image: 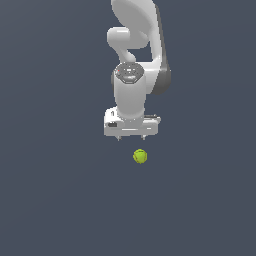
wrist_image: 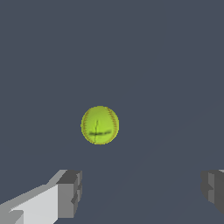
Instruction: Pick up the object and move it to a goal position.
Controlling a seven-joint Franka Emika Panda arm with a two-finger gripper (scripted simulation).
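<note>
A small yellow-green ball (image: 140, 156) with thin reddish seam lines lies on the dark grey floor, just in front of the arm in the exterior view. It also shows in the wrist view (wrist_image: 99, 125), whole and unobstructed. My white gripper (image: 131, 137) hangs above the floor, behind the ball and slightly toward the exterior view's left of it. Its jaws stand wide apart and empty. In the wrist view the gripper (wrist_image: 142, 192) has two grey fingertips (wrist_image: 70, 192), one at each side, and the ball lies beyond them, not between them.
The dark grey floor (image: 55, 200) runs flat in all directions. The white arm (image: 135, 55) rises behind the gripper toward the top of the exterior view. No goal marker shows.
</note>
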